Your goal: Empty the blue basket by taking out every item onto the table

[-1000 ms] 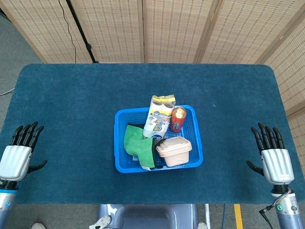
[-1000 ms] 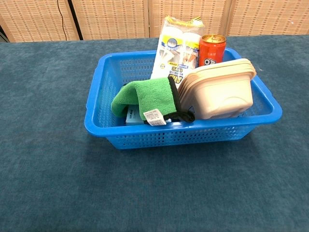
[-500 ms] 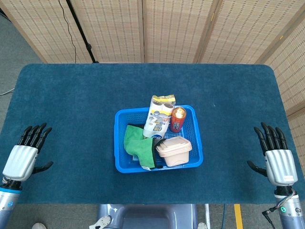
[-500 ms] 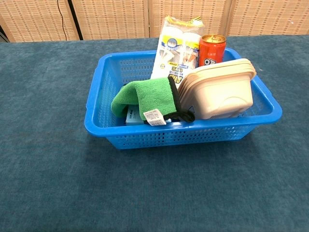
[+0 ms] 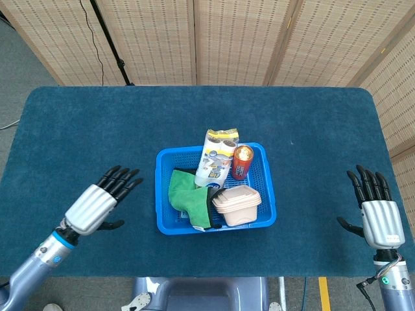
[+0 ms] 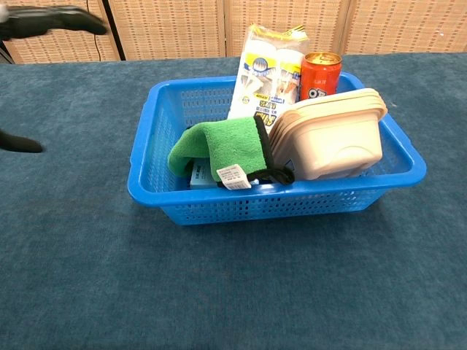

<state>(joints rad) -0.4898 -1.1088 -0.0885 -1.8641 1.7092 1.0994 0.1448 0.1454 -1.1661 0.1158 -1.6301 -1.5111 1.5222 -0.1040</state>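
Observation:
The blue basket (image 5: 163, 223) (image 6: 146, 191) sits mid-table. Inside it lie a green cloth (image 5: 185, 193) (image 6: 219, 147), a beige lidded container (image 5: 236, 204) (image 6: 332, 138), an orange can (image 5: 242, 161) (image 6: 320, 74) and a packet of white rolls; a light blue item (image 6: 199, 176) peeks from under the cloth. My left hand (image 5: 100, 202) is open, fingers spread, hovering left of the basket; its dark fingers (image 6: 55, 18) show at the chest view's top left. My right hand (image 5: 378, 214) is open at the table's right edge, far from the basket.
The dark blue table cover (image 5: 194, 116) spreads around the basket. Woven screens (image 5: 240, 39) stand behind the table. A black cable (image 5: 107, 32) hangs at the back left.
My left hand has swung right from the table's left edge toward the basket and now enters the chest view. The right hand has barely moved. The basket's items are unchanged.

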